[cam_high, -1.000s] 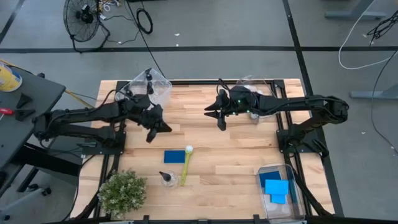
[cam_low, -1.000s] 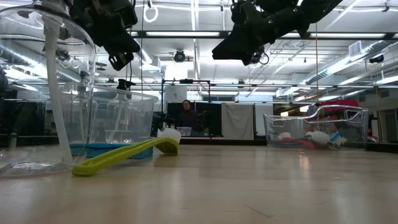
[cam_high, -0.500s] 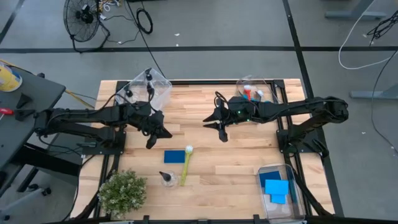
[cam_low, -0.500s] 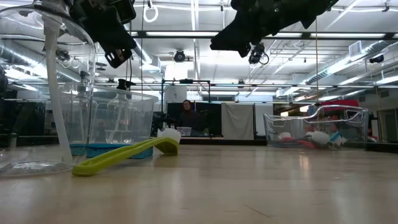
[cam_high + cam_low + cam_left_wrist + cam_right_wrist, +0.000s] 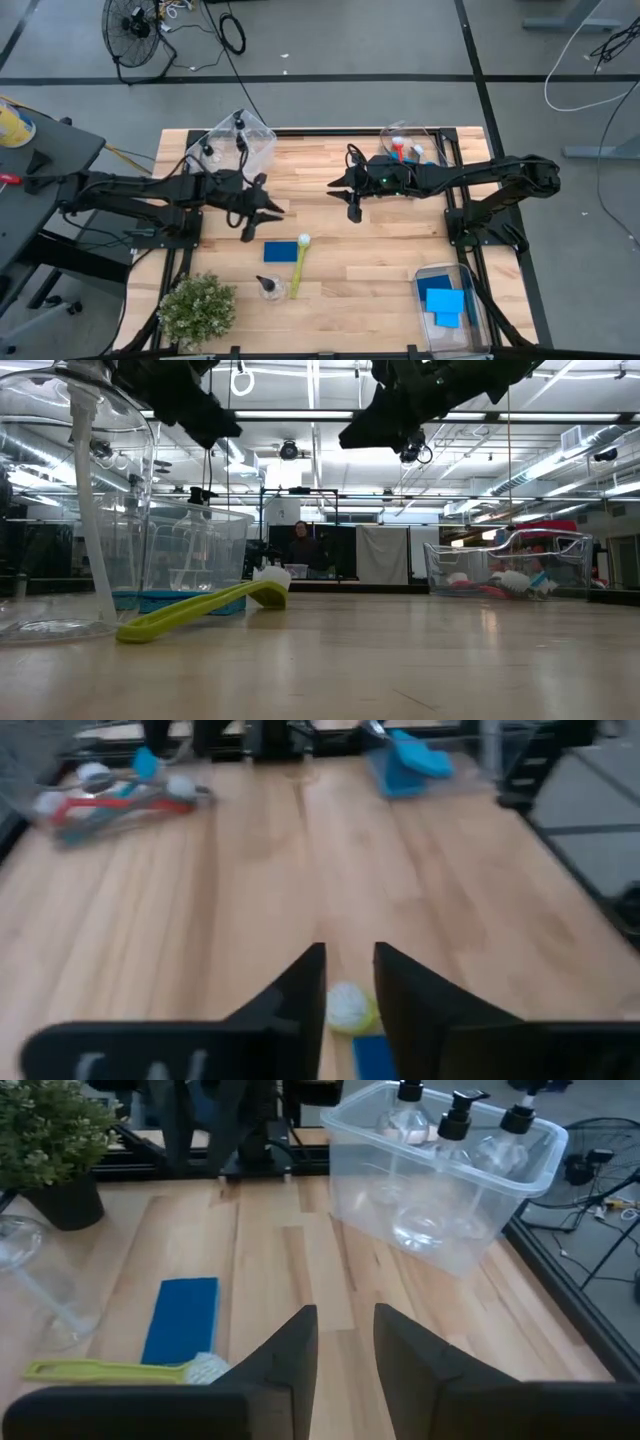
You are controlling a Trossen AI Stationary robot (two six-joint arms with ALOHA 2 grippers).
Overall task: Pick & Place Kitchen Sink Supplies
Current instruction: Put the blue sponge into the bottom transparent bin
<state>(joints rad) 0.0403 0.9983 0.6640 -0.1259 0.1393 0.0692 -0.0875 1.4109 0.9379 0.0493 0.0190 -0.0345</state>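
Note:
A flat blue sponge (image 5: 282, 251) lies on the table with a yellow-green brush (image 5: 298, 265) beside it, the brush's white head (image 5: 347, 1006) toward the far side. A small clear bottle with a black top (image 5: 267, 287) stands just nearer. My left gripper (image 5: 268, 212) hovers above the table on the far side of the sponge, open by a narrow gap, holding nothing. Over the table's middle, my right gripper (image 5: 350, 205) hangs open by a narrow gap, with nothing between its fingers (image 5: 345, 1342).
A clear bin of bottles (image 5: 240, 142) stands at the far left, a clear bin of brushes (image 5: 405, 148) at the far right, and a clear bin of blue sponges (image 5: 445, 300) at the near right. A potted plant (image 5: 197, 308) sits at the near left corner.
My left gripper has swung from beside the bottle bin toward the near edge and the table's middle, rolling as it went. My right gripper has shifted a little toward the near edge, then stopped. The sponge, brush and bottle have kept their places.

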